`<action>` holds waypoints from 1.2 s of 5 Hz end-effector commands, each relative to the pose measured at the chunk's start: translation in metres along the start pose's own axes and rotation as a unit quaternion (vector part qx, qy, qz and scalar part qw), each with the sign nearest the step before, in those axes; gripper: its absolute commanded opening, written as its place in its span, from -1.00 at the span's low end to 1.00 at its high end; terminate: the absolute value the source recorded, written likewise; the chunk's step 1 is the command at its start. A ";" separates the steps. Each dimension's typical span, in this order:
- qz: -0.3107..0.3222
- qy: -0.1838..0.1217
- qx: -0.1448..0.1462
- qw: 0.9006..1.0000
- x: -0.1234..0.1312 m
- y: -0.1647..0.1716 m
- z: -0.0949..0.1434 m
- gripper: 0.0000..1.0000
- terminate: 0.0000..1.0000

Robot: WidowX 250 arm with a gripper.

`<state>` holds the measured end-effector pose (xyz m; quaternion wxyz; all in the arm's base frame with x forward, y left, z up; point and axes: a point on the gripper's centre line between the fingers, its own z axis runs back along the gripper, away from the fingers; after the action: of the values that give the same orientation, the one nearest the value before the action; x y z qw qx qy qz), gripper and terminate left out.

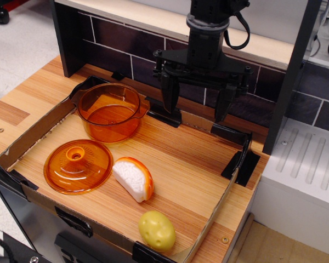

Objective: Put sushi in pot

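Closest, we see yellow-green lumpy ball (157, 230) by front edge of wooden tray (197, 181). Next we see sushi (134, 178) lying on tray, white rice side facing us, orange top behind. Orange lid (78, 165) sits just left of sushi. Behind lid we see pot (109, 112), upright. Farthest, we see claw (197, 106) up high at back, fingers wide apart, holding nothing, well apart from sushi.

1. I see the pot (109, 111) and lid (78, 165): glossy translucent orange plastic.
2. Sushi (134, 178): rough white body, smooth orange top.
3. Table (175, 164): wood-grain surface, cardboard edging (33, 137).
4. Gripper (196, 108): matt black.
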<state>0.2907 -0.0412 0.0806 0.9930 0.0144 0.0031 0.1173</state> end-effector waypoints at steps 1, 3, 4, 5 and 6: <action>0.000 0.000 0.000 1.000 0.000 0.000 0.000 1.00 -1.00; 0.125 -0.029 -0.045 0.991 -0.009 0.025 0.023 1.00 -1.00; 0.181 -0.067 -0.039 0.980 -0.021 0.043 0.031 1.00 -1.00; 0.242 -0.055 -0.026 0.968 -0.042 0.053 0.020 1.00 -1.00; 0.269 -0.053 -0.022 0.961 -0.060 0.056 0.010 1.00 -1.00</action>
<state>0.2159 0.0032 0.0816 0.9225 0.0048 -0.0357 0.3843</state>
